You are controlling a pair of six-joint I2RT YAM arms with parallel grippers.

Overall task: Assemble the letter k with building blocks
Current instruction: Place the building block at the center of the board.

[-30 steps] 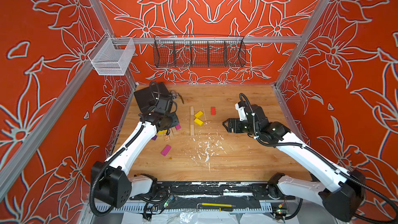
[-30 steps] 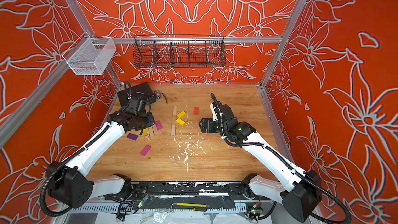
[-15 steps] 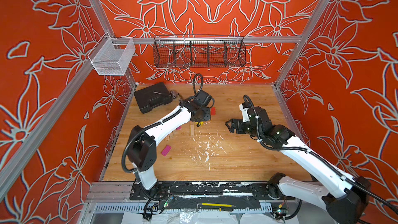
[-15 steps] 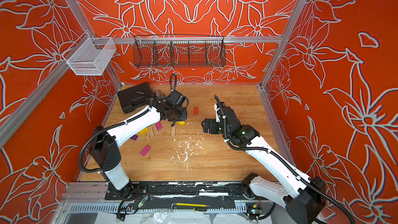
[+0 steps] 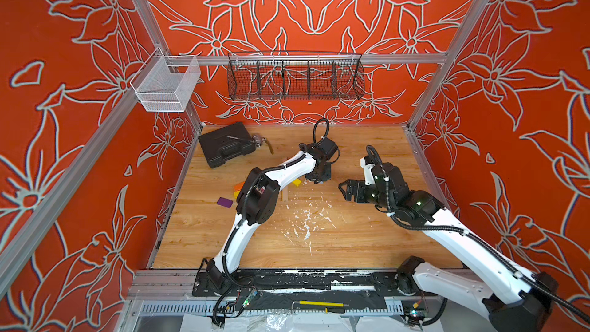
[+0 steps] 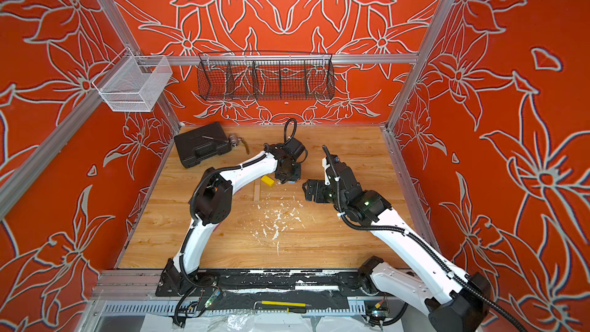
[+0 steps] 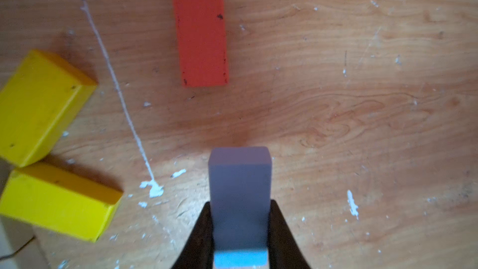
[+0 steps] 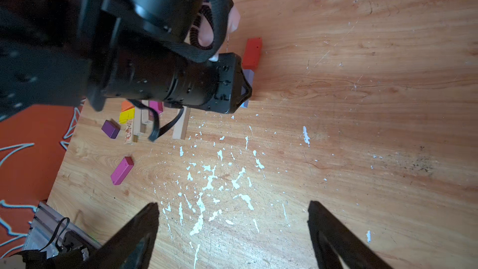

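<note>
Showing the placing of one block, read from left to right. At far left lies the black case (image 5: 225, 148), which is no part of the task. Next come spare building blocks: a purple block (image 5: 224, 202), an orange block (image 5: 238, 185) and, in the right wrist view, a magenta block (image 8: 122, 170). All lie flat on the desk (image 5: 367, 234), well apart from the work. Towards the middle a pale wooden bar (image 6: 257, 191) lies as the likely stem, with two yellow blocks (image 7: 38, 107) just beside it, set at an angle.

The left fingers (image 7: 200, 236) are closed tight on the long sides of a blue block (image 7: 240, 197). It is held level close to the desk, near the red block (image 7: 201, 29) but apart from it; whether it touches the wood cannot be told. Farther right, the right fingers (image 8: 134, 231) stand wide open and empty over the white paint flecks (image 5: 306, 218).

To place well, turn the blue block to the slant wanted for the k's arm and lower it until it lies flat. Release only then, and lift straight up so that the red and yellow neighbours are not nudged.
</note>
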